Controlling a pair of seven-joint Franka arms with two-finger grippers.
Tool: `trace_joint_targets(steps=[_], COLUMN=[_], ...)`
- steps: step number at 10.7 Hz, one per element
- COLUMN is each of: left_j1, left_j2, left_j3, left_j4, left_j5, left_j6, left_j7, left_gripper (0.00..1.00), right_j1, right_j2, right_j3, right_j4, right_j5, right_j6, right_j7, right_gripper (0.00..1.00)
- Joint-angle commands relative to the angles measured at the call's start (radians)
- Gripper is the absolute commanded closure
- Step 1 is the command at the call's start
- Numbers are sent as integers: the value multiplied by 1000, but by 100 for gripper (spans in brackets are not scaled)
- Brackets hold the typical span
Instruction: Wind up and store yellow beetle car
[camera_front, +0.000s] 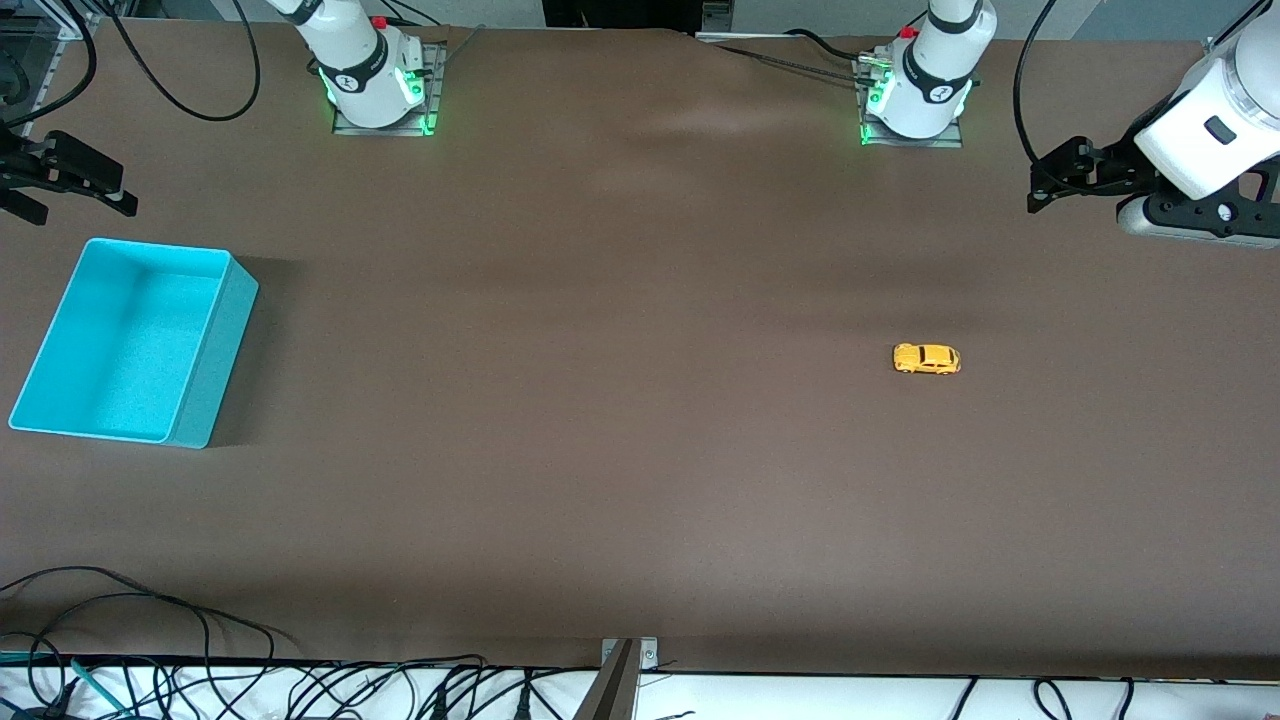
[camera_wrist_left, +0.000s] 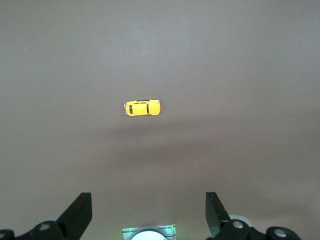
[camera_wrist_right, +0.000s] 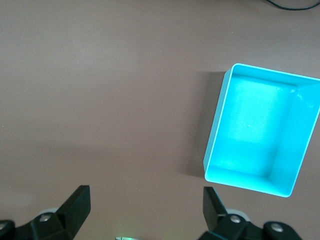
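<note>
The yellow beetle car (camera_front: 927, 358) stands on its wheels on the brown table, toward the left arm's end. It also shows in the left wrist view as the small yellow car (camera_wrist_left: 142, 108), well apart from the fingers. My left gripper (camera_front: 1050, 185) hangs open and empty in the air at that end of the table; its own view shows this left gripper (camera_wrist_left: 148, 210) with its jaws spread wide. My right gripper (camera_front: 85, 205) is open and empty too, above the table beside the turquoise bin (camera_front: 222, 340). The right gripper (camera_wrist_right: 146, 205) looks down on bare table, with the bin (camera_wrist_right: 245, 177) to one side.
The turquoise bin has nothing in it and sits toward the right arm's end. Both arm bases (camera_front: 375, 80) (camera_front: 915, 90) stand along the edge farthest from the front camera. Loose cables (camera_front: 300, 690) and a metal bracket (camera_front: 625, 665) lie at the nearest edge.
</note>
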Motion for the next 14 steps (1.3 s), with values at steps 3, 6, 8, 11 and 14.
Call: trace_joint_targets(steps=[3,6,8,11,14], left_j1=[-2,-5,-7,8,10], left_j2=[16,31,52,121,135], left_j3=[1,-2,-2,1,1], left_j4=[36,25,25,23,-56], left_j5=[6,18,17,17,18], left_j6=[-22,-3,-3,-1,77], left_j7=[-8,1,28,236,381], left_gripper=[0,0,0,0,0], right_j1=[1,1,1,1,1], right_j2=[0,0,0,0,3], right_j3=[-10,-12,-9,-10,-9], right_j4=[11,14,14,14,14], right_j5=[25,25,25,26,26], right_j6=[-16,-16,-14,-14,-13], right_j7=[-18,-18,-18,-19,-19], right_gripper=[0,0,0,0,0])
